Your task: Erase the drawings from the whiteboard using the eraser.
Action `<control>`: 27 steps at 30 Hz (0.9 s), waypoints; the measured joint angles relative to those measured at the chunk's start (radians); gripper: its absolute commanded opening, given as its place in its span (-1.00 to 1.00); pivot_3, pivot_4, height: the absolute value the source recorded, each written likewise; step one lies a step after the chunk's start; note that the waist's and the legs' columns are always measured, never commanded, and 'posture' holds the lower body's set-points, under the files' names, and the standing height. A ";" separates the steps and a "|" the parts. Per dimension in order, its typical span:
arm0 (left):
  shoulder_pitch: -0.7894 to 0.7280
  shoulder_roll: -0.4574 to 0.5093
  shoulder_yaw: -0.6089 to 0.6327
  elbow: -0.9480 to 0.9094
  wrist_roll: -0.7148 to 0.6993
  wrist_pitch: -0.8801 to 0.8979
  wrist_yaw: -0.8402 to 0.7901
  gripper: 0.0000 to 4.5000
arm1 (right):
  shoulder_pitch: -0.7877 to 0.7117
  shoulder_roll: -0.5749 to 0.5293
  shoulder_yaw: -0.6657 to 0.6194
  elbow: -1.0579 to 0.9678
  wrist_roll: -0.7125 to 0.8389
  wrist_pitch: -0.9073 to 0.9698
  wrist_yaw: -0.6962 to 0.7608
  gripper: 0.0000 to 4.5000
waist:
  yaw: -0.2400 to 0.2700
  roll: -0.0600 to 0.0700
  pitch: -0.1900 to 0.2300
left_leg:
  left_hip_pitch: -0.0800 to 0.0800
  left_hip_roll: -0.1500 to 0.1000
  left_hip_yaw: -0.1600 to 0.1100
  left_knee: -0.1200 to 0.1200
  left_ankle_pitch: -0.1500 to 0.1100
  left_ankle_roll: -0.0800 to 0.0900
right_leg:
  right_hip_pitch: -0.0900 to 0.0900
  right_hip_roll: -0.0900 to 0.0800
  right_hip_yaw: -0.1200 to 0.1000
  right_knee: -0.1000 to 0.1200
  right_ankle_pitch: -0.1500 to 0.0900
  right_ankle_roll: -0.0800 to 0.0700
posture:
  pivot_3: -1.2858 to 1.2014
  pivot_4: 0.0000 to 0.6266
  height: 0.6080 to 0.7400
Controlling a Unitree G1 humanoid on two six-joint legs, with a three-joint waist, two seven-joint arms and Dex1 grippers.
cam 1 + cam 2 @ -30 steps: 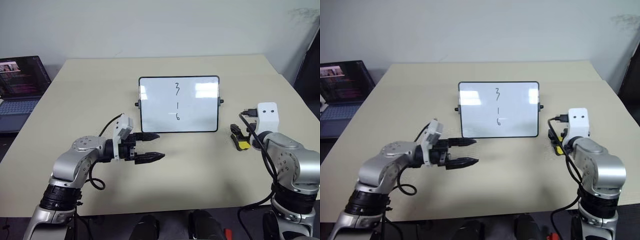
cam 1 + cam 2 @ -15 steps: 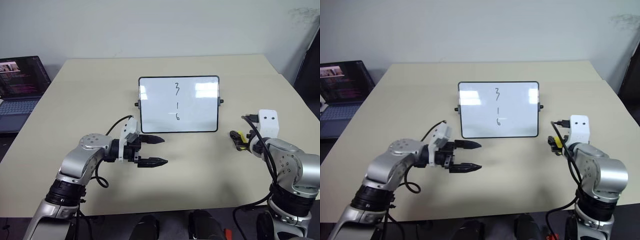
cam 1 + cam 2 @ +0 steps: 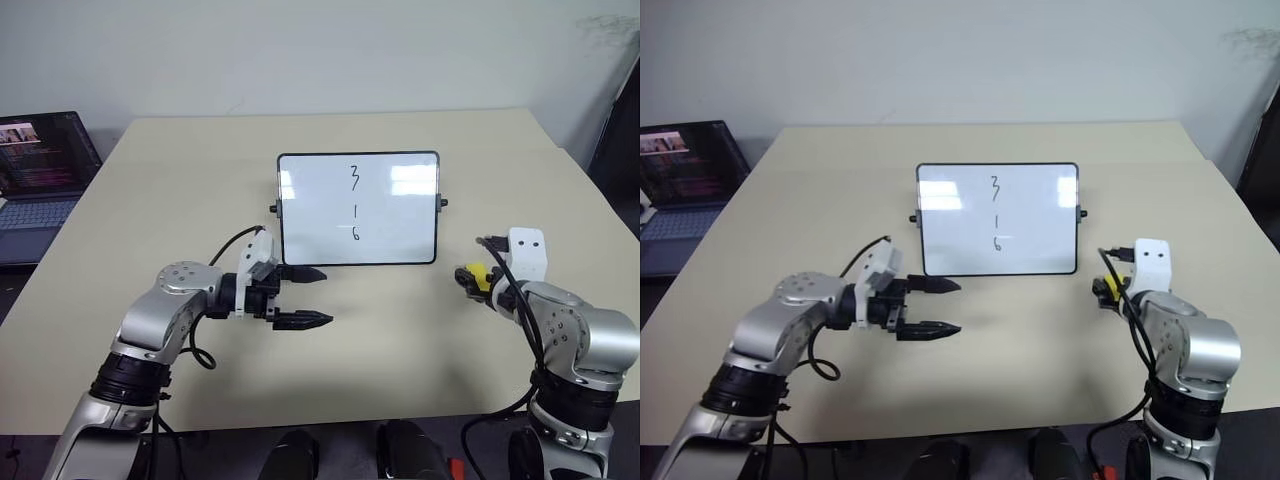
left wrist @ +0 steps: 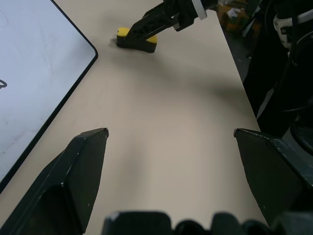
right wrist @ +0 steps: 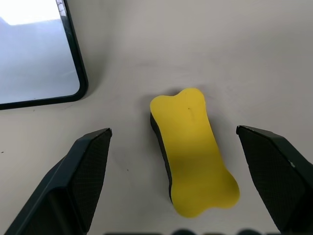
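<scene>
The whiteboard [image 3: 400,215] stands upright at mid-table, its drawings [image 3: 354,205] in a black vertical column near its centre. To the right of the board the yellow-and-black eraser [image 5: 193,152] lies flat on the table [image 3: 400,340]. My right gripper [image 5: 172,130] hangs open just above the eraser, one finger on each side, not touching it. My left gripper [image 3: 325,296] is open and empty, level, in front of the board's lower left corner. The left wrist view shows the eraser [image 4: 137,40] with a right finger [image 4: 156,19] over it.
An open laptop [image 3: 40,170] sits beyond the table's left edge. A cable loops from each wrist. A black panel stands past the table's far right corner. Bare tabletop lies between the two grippers and in front of the board.
My right gripper has sunk toward the eraser, still open. The left gripper has rolled a little and kept its place. The board and eraser have not moved.
</scene>
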 measured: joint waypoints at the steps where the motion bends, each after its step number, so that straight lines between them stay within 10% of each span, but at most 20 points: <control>1: 0.000 0.000 0.001 0.000 0.000 0.000 0.000 1.00 | 0.003 0.000 0.001 0.009 0.000 -0.011 0.000 0.97 | 0.000 0.000 0.000 | 0.000 0.000 0.000 0.000 0.000 0.000 | 0.000 0.000 0.000 0.000 0.000 0.000 | 0.03 -0.52 1.00; 27: 0.002 0.009 0.008 0.000 0.000 -0.011 -0.001 1.00 | 0.003 -0.033 0.043 0.171 0.005 -0.174 0.005 0.97 | 0.000 0.000 0.000 | 0.000 0.000 0.000 0.000 0.000 0.000 | 0.000 0.000 0.000 0.000 0.000 0.000 | 0.03 -0.52 1.00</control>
